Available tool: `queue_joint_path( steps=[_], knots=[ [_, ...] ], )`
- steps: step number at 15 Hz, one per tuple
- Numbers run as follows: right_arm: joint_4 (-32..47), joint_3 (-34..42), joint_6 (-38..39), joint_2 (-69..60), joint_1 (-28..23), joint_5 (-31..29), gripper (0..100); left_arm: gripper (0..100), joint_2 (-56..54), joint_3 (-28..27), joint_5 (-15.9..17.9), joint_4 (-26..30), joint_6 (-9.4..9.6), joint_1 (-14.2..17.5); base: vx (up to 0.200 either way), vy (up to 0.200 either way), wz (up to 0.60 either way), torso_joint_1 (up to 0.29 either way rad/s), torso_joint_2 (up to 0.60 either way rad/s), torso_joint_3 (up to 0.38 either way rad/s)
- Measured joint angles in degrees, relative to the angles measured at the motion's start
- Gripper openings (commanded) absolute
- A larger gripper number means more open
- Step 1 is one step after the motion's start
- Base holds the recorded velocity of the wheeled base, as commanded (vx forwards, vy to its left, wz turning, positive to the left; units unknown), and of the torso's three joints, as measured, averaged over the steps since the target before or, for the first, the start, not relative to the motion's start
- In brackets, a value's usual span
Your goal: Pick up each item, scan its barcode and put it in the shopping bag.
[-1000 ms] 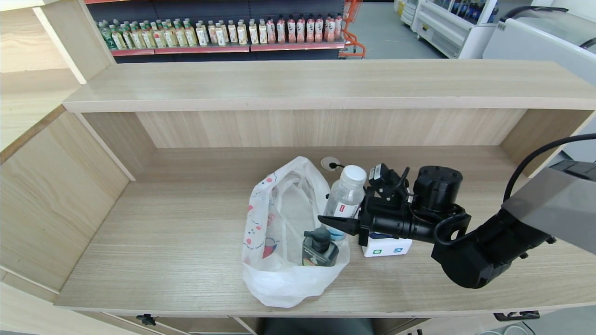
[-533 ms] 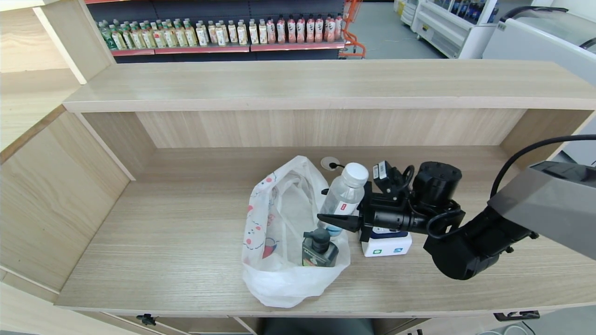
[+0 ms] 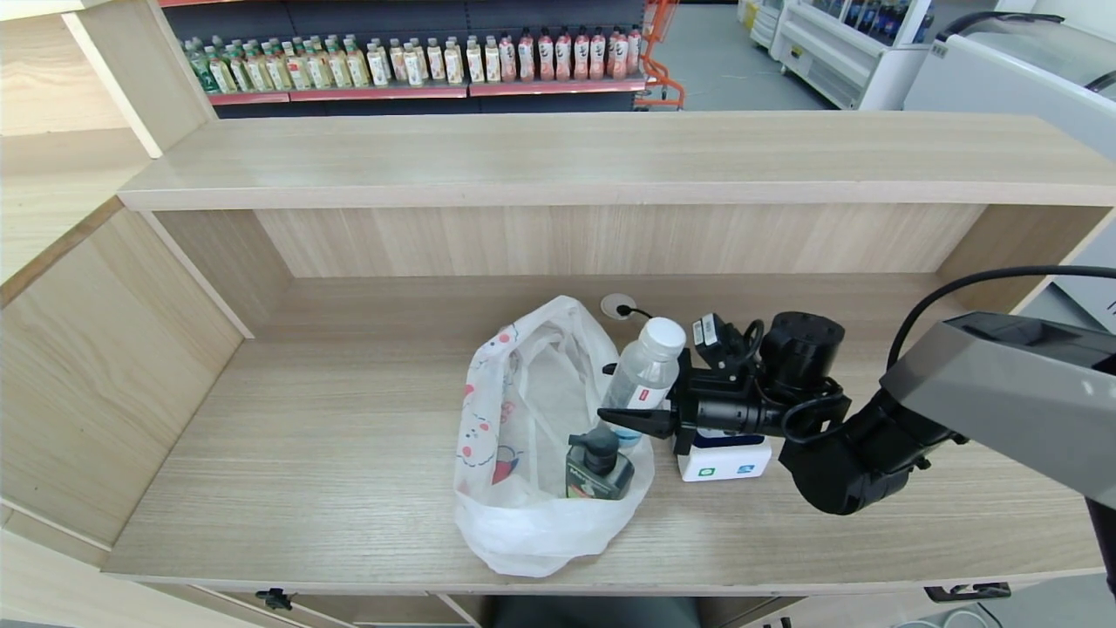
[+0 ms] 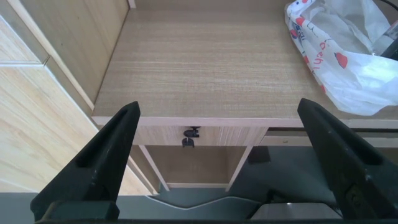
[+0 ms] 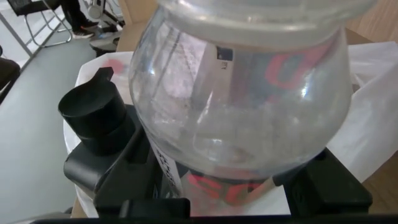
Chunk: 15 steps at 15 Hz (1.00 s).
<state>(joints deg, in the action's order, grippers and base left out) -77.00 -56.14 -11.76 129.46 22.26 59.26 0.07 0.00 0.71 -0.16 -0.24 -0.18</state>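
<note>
A clear water bottle (image 3: 643, 377) with a white cap and red label leans tilted at the right rim of the white shopping bag (image 3: 514, 436). My right gripper (image 3: 622, 394) is shut on its lower body. In the right wrist view the bottle (image 5: 249, 93) sits between the fingers (image 5: 152, 180), above the bag (image 5: 373, 106) and a black pump bottle (image 5: 99, 118). That dark pump bottle (image 3: 598, 466) stands inside the bag. My left gripper (image 4: 217, 168) is open, held out past the counter's front edge (image 4: 205, 118).
A white and blue scanner box (image 3: 724, 458) sits on the counter just right of the bag, under my right wrist. A cable grommet (image 3: 617, 305) lies behind the bottle. Wooden walls close in the counter (image 3: 331, 436) on the left, back and right.
My right arm has drawn in slightly to the left. The bottle has tilted and sunk a little toward the bag's opening. The bag and pump bottle have stayed put.
</note>
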Motion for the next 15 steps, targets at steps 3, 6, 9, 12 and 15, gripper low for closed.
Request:
queue_joint_path(
  steps=[3, 6, 9, 12, 15],
  knots=[
    [-0.11, -0.17, 0.00, 0.41, -0.02, 0.29, 0, 100, 0.00, 0.00, 0.00, 0.00, 0.02, 0.00, 0.000, 0.000, 0.00, 0.000, 0.00, 0.000],
    [-0.68, -0.44, -0.20, 0.74, -0.05, -0.09, 0, 100, 0.00, 0.00, -0.02, 0.00, 0.00, 0.00, 0.000, 0.000, 0.00, 0.000, 0.00, 0.000],
    [-0.60, -0.54, -1.61, 0.80, -0.11, -0.17, 0, 100, 0.00, 0.00, 0.00, 0.00, 0.00, 0.00, 0.000, 0.000, 0.00, 0.000, 0.00, 0.000],
    [-0.44, -0.65, -1.69, 0.80, -0.10, -0.02, 0, 100, 0.00, 0.00, -0.02, 0.00, 0.04, 0.00, 0.000, 0.000, 0.00, 0.000, 0.00, 0.000],
    [-0.44, -0.69, -1.69, 0.78, -0.05, 0.22, 100, 100, 0.00, 0.00, 0.00, 0.02, 0.00, 0.00, 0.000, 0.000, 0.00, 0.000, 0.00, 0.000]
  ],
)
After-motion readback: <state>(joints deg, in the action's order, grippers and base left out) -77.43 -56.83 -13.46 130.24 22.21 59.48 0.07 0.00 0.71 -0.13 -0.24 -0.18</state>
